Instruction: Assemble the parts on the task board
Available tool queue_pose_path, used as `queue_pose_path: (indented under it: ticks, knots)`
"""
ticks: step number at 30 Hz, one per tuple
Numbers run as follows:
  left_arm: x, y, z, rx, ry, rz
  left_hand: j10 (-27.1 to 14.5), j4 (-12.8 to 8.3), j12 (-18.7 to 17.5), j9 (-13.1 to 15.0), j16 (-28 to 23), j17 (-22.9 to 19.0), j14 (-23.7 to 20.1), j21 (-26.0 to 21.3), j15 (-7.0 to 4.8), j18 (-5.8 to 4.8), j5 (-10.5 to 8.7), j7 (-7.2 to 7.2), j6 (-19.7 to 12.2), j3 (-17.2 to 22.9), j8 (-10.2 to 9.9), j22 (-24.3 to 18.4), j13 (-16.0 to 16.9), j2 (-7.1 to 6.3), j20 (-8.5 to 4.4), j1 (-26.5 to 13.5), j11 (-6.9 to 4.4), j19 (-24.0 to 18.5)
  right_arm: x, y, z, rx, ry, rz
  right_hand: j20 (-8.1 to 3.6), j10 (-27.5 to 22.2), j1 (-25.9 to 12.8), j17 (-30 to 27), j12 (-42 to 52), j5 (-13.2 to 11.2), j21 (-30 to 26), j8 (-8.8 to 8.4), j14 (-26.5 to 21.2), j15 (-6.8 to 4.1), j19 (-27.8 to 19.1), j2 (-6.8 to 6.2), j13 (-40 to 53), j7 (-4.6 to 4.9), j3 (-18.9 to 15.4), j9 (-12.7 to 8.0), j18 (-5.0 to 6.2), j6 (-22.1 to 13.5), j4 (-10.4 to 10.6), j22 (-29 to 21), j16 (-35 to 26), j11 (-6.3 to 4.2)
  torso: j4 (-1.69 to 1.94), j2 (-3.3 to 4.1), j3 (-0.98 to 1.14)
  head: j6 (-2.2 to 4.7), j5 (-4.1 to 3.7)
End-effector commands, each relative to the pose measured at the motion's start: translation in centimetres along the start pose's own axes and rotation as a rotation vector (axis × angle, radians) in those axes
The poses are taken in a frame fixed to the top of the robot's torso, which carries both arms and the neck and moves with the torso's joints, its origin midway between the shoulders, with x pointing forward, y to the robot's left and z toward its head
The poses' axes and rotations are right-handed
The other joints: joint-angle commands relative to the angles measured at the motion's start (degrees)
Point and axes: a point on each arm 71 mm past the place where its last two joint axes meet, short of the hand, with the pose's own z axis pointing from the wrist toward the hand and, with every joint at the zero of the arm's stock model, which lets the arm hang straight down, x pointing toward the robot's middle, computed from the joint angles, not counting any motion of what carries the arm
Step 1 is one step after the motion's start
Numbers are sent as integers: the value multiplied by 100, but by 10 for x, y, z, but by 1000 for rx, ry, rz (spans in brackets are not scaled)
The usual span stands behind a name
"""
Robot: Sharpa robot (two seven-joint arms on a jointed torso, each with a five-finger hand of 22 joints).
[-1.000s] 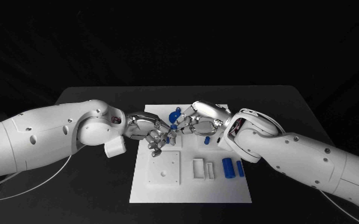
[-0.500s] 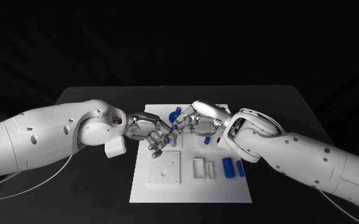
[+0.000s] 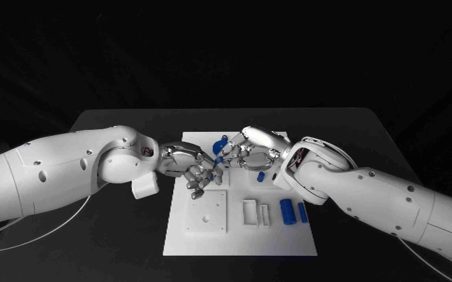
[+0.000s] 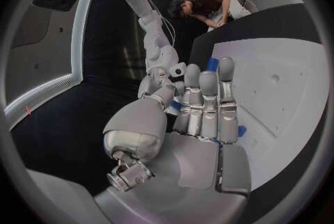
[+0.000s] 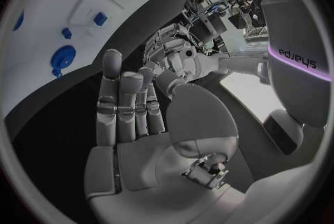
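The white task board [image 3: 240, 243] lies in the middle of the black table. My left hand [image 3: 193, 168] hovers over the board's far left part, fingers stretched out side by side [image 4: 209, 101]. A small blue part [image 4: 177, 105] shows between its thumb and fingers. My right hand [image 3: 247, 155] faces it closely from the right, with its fingers [image 5: 125, 107] nearly closed against the thumb and a small blue part at their tips. A round blue part [image 3: 221, 143] [image 5: 63, 59] lies on the board just beyond both hands.
A small blue part [image 3: 261, 177] lies under my right wrist. Two blue cylinders [image 3: 286, 211] [image 3: 302, 212] and two white blocks [image 3: 249, 211] sit at the board's right. A square white plate [image 3: 207, 211] lies at its left. Bare table surrounds the board.
My right hand has stayed in place. The left hand and the parts on the board have stayed where they were.
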Motion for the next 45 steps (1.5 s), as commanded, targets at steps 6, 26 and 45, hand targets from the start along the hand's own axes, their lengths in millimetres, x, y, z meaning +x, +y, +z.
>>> queue_pose_path:
  ticks: [6, 26, 45]
  knots:
    - [-6, 5, -2, -66, -58, 108, -207, 76, -131, -507, -158, -100, -96, -202, 70, 57, -1299, 69, -97, -938, -430, 22, -64, -526, 49, 525, 78, -66, -1, -13, -4, 83, 15, 131, -28, 22, -53, 41, -37, 140, -43, 33, 34, -30, 93, -33, 25, -39, 1, 220, -39, 74, -107, 39, 54, -36, -2, 0, 0, -6, -1]
    - [-26, -6, -10, -24, -376, 453, -90, 994, 110, -1616, -132, -101, 93, -695, 14, 20, -1398, -34, 397, -2023, -147, 110, -859, -1013, -9, 1437, 2, 296, -3, -45, -17, 220, 145, 184, -27, 10, -115, 51, -54, 188, -68, 32, 17, -25, 76, 6, 49, -40, 3, 332, -51, 60, -193, 87, 36, -35, -9, 0, -3, -5, -45]
    - [-8, -30, 0, 70, -490, 823, -439, 1740, 898, -441, -8, 26, 82, -541, -39, -23, -1276, -178, 15, -1643, 690, 117, -908, -1418, -55, 1111, -47, 282, -6, -52, -14, 278, 254, 216, -25, -8, -123, 37, -62, 201, -88, 32, 1, -20, 58, 10, 59, -38, 13, 350, -61, 57, -207, 102, 13, -32, -4, 0, -9, -60, -136]
